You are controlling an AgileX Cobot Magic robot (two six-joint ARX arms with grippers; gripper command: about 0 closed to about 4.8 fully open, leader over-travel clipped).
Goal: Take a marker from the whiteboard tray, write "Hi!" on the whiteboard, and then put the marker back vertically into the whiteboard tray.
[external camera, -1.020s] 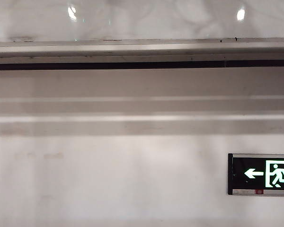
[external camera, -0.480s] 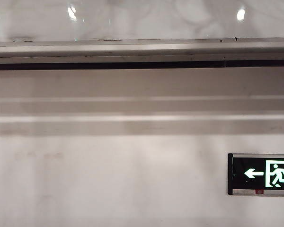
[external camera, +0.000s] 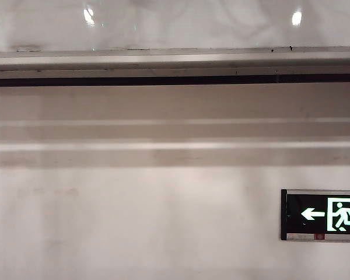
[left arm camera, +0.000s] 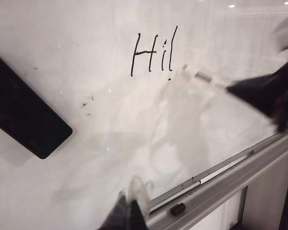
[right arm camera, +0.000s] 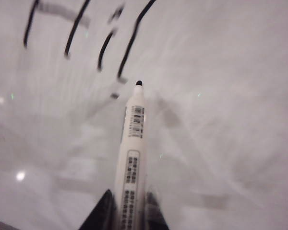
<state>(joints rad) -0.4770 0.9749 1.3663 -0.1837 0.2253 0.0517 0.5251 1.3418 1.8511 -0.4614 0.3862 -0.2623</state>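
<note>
"Hi!" (left arm camera: pixel 153 50) stands in black on the glossy whiteboard (left arm camera: pixel 110 110). My right gripper (right arm camera: pixel 127 201) is shut on the marker (right arm camera: pixel 132 158), a white barrel with printed labels and its black tip bare, just off the board right of the exclamation mark. In the left wrist view that gripper (left arm camera: pixel 273 91) and the marker (left arm camera: pixel 201 75) are blurred, above the whiteboard tray (left arm camera: pixel 240 177). My left gripper (left arm camera: pixel 129 211) is low by the board with its dark fingers together and nothing between them. The exterior view shows the whiteboard (external camera: pixel 175 26) and the tray (external camera: pixel 175 64), with neither gripper.
A black eraser (left arm camera: pixel 24 112) sticks to the board left of the writing. A small black cap (left arm camera: pixel 177 209) lies on the tray, near a long white strip (left arm camera: pixel 216 175). Below the tray, the wall carries a green exit sign (external camera: pixel 324 214).
</note>
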